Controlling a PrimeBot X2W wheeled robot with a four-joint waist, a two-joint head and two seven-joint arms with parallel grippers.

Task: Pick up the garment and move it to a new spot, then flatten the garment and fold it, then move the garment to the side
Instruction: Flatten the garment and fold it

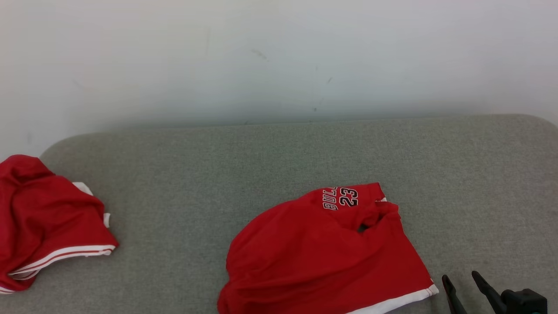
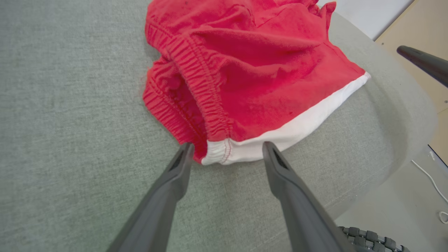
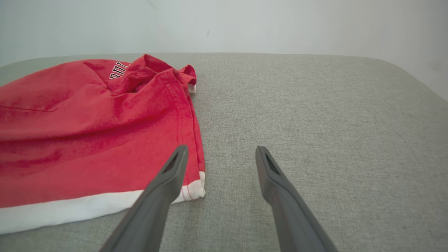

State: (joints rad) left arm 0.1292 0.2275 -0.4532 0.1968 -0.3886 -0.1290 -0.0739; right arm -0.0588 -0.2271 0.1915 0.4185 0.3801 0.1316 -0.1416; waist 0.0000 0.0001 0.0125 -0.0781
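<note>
The garment (image 1: 331,253), red shorts with a white hem and a "23" print, lies crumpled on the grey padded surface (image 1: 218,165) near its front edge. In the left wrist view my left gripper (image 2: 227,147) is open, its two fingertips straddling the white corner where the hem meets the elastic waistband of the garment (image 2: 252,70). My right gripper (image 1: 463,281) stands open at the garment's right hem corner. In the right wrist view the right gripper (image 3: 221,151) has its left finger over the corner of the garment (image 3: 87,133) and its right finger over bare fabric.
A second red garment with white stripes (image 1: 43,222) lies at the surface's left end. A white wall (image 1: 279,56) rises behind. In the left wrist view the surface's rounded edge drops to a floor with a white cable (image 2: 430,182).
</note>
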